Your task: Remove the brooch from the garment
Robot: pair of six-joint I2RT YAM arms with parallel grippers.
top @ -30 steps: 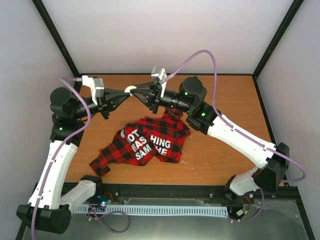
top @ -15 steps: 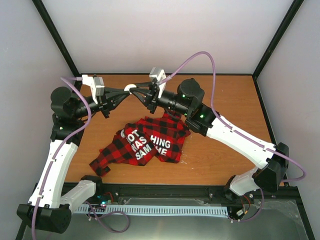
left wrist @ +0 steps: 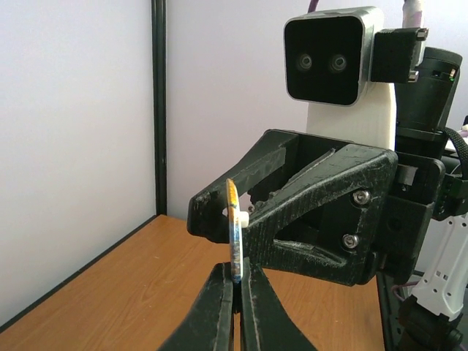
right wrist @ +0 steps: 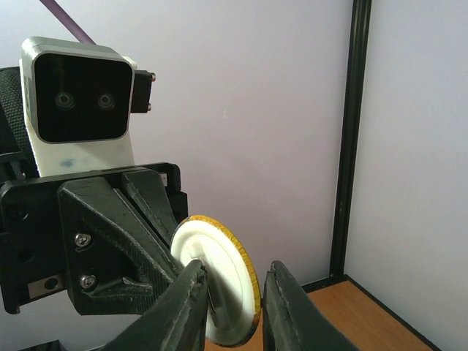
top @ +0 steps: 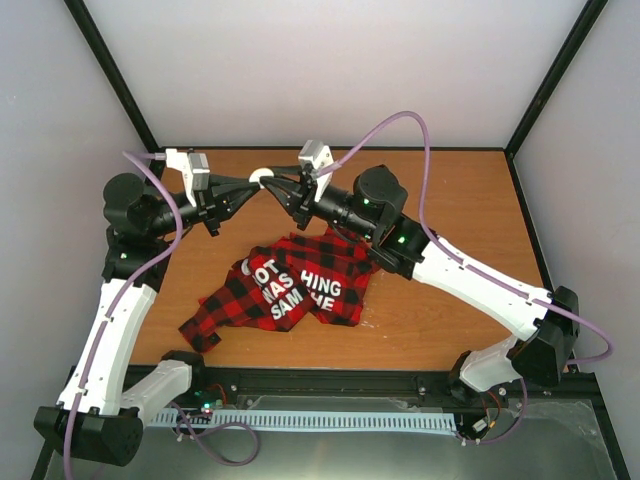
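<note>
the brooch (right wrist: 219, 274) is up in the air, clear of the garment (top: 300, 280) on the table (top: 450, 200): left hand (left wrist: 235, 274) pinched on its rim, right hand (right wrist: 235, 284) slightly apart around it, so I'd back the right straight out.

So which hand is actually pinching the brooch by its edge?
The left hand: it is shut tight on the edge of the brooch. The right hand only straddles the disc, with a visible gap beside it.

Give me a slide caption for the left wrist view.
Left gripper pinches the gold-rimmed brooch edge-on, facing the right gripper.
</note>
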